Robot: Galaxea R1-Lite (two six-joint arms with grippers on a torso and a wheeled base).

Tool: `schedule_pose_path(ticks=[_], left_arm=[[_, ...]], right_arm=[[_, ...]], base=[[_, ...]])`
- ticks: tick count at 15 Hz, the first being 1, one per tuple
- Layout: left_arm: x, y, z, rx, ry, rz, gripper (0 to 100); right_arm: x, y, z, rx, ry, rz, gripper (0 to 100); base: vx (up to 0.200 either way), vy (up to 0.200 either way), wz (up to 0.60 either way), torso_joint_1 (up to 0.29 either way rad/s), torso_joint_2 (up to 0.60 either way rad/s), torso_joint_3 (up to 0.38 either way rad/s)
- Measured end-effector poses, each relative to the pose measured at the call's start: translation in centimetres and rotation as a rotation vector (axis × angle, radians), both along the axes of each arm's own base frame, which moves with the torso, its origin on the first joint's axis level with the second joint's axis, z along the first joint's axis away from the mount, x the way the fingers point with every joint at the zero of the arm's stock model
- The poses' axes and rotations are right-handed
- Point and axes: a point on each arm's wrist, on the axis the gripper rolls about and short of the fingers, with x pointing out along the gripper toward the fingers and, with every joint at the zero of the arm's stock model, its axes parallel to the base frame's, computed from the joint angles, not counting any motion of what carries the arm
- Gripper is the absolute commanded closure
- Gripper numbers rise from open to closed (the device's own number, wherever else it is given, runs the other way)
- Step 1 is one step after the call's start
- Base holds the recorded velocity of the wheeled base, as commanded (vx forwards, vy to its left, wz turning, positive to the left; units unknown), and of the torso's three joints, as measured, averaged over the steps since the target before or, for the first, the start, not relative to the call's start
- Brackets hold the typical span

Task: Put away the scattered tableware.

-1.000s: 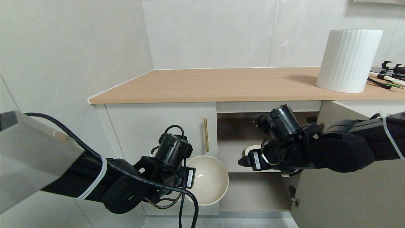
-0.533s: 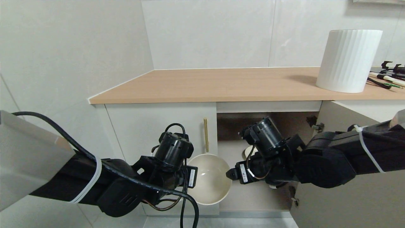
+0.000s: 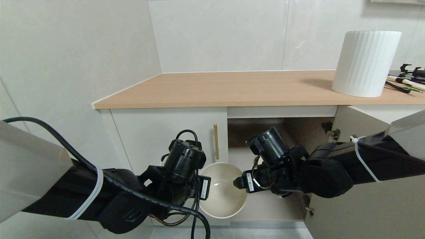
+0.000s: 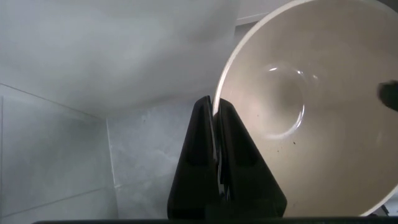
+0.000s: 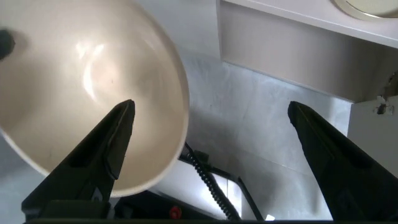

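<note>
A cream bowl [image 3: 223,194] hangs in front of the lower cabinet, tilted with its hollow facing out. My left gripper [image 3: 203,188] is shut on its left rim; the left wrist view has the fingers [image 4: 208,134] pinching the bowl [image 4: 311,112] at its edge. At the bowl's right rim, my right gripper [image 3: 237,183] stands open. In the right wrist view the wide-spread fingers [image 5: 115,140] straddle the rim of the bowl [image 5: 74,74] without closing on it. On the cabinet shelf sits a cream dish [image 5: 367,6], only its rim in sight.
The cabinet's right door [image 3: 362,205] stands open, and the left door with a brass handle [image 3: 215,141] is closed. On the wooden counter [image 3: 232,88] stand a white ribbed container [image 3: 365,63] and some utensils [image 3: 408,81] at the far right.
My right arm has come out of the cabinet opening, moving left and down to the bowl's right rim. The left arm has shifted the bowl slightly right and down.
</note>
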Motion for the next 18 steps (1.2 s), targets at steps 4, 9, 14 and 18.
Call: schedule_pose_path(ticks=[4, 9, 14, 18], left_arm=[[-0.17, -0.04, 0.36, -0.006, -0.009, -0.005, 100], [-0.22, -0.01, 0.57, -0.011, -0.013, -0.004, 100], [-0.21, -0.08, 0.53, -0.013, -0.013, -0.008, 100], [-0.20, -0.06, 0.52, -0.013, -0.012, -0.007, 100]], right_arm=[[0.24, 0.09, -0.24, -0.005, 0.000, -0.006, 0], [0.33, 0.19, -0.51, -0.010, 0.004, -0.008, 100], [0.24, 0.24, -0.64, -0.010, 0.007, -0.002, 100], [0.23, 0.18, -0.62, -0.011, 0.006, -0.004, 100]], base=[[0.000, 0.000, 0.00, 0.000, 0.00, 0.000], [0.000, 0.000, 0.00, 0.000, 0.00, 0.000], [0.000, 0.000, 0.00, 0.000, 0.00, 0.000], [0.000, 0.000, 0.00, 0.000, 0.00, 0.000]])
